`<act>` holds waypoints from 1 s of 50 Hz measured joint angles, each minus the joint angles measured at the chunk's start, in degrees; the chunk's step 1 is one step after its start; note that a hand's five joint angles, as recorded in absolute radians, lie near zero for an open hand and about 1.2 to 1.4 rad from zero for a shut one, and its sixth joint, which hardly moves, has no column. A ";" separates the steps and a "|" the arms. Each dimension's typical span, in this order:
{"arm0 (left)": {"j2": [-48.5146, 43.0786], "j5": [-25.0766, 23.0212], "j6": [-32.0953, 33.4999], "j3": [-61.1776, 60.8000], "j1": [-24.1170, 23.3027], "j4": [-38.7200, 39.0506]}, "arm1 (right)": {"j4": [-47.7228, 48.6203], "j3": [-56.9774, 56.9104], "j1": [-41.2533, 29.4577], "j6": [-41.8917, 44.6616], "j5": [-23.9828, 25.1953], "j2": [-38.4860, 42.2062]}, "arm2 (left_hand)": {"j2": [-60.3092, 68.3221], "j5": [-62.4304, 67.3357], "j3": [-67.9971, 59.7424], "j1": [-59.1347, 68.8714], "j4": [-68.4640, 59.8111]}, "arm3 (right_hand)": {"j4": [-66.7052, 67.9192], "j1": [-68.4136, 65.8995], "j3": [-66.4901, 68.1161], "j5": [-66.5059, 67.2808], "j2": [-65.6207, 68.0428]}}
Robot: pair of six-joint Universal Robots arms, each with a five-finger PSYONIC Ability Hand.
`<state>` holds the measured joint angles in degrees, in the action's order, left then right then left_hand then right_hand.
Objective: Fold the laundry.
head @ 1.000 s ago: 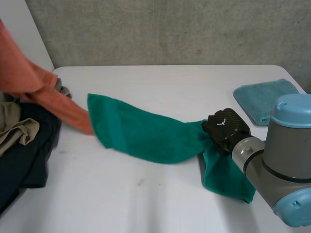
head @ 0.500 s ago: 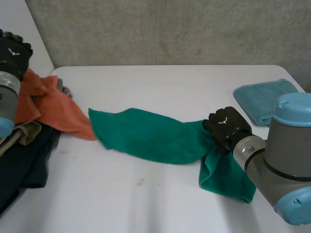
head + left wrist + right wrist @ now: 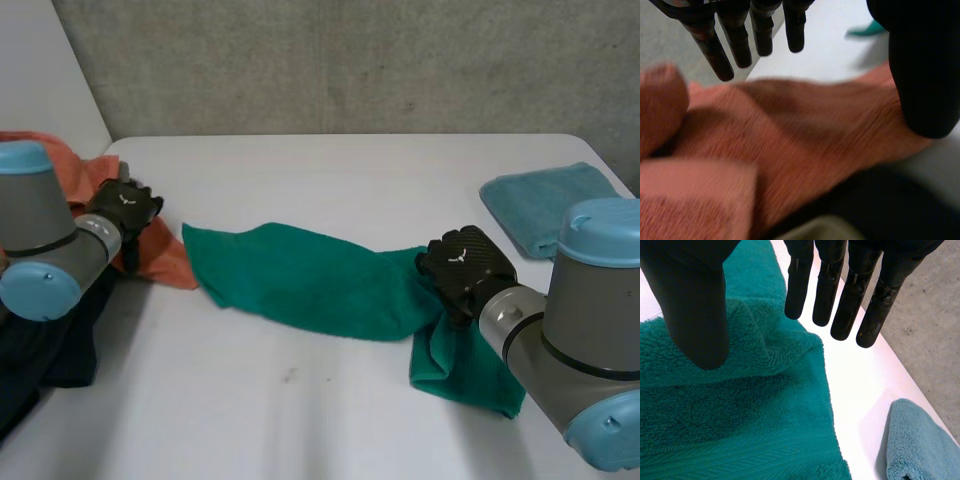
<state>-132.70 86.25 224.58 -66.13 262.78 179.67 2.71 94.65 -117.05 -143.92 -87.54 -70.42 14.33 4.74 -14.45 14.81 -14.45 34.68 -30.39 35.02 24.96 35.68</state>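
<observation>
A dark-green terry towel point(image 3: 300, 275) is laid rumpled across the middle of the white table point(image 3: 330, 170), w/ its right end bunched and doubled back toward the near edge. The right hand point(image 3: 463, 262) is seen over that bunched end. In the right wrist view its fingers point(image 3: 829, 285) are held straight and well apart from the thumb, w/ nothing clamped btwn them, and a raised ridge of the towel lies just under the palm. A folded light-blue terry towel point(image 3: 545, 205) is set at the table's far right, apart from the green one. The left hand point(image 3: 124, 206) is placed over an orange ribbed cloth point(image 3: 165, 255) at the table's left edge. Its fingers point(image 3: 740, 35) are straight, thumb apart, no cloth pinched. A dark garment pile point(image 3: 50, 340) is seen beside the orange cloth and partly under it.
</observation>
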 measured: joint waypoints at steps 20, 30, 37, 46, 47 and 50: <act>-1.33 6.26 6.92 1.48 1.50 8.29 | 0.32 0.48 0.00 0.04 0.07 -0.05 | 52.97 46.78 -50.28 45.34 -52.39 | 0.00 0.00 0.00 0.00 0.00; 4.78 10.56 14.08 -1.49 3.63 12.81 | 0.33 0.54 -0.03 0.04 0.08 -0.07 | 53.30 46.78 -51.37 45.34 -53.10 | 0.00 0.00 0.00 0.00 0.00; 4.35 11.04 22.65 -4.94 4.97 10.75 | 0.30 0.46 -0.06 0.04 0.09 -0.07 | 43.19 40.80 -42.00 39.54 -44.34 | -4.17 3.97 -4.78 -4.16 -4.91; 6.21 11.48 21.07 -6.18 4.60 10.03 | 0.48 -0.05 0.10 -1.23 0.00 -0.76 | 2.09 2.91 -2.62 2.71 -1.56 | -21.52 19.19 -23.07 -20.95 -23.29; 6.66 11.53 20.47 -6.17 4.50 10.03 | 0.50 -0.12 0.13 -1.49 -0.01 -0.90 | 2.08 2.71 -2.55 2.71 -1.54 | -21.52 19.19 -23.08 -20.95 -23.29; 9.67 11.71 16.32 -6.31 3.32 9.94 | 0.59 -0.51 1.12 -4.89 0.17 -2.46 | 2.04 2.19 -2.44 2.71 -1.54 | -21.52 19.19 -23.08 -20.95 -23.29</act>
<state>-123.03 97.96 240.90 -72.44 266.10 189.61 3.30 94.13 -115.93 -148.81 -87.37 -72.88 16.37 6.93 -16.90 17.51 -15.99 13.16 -11.20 11.94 4.01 12.39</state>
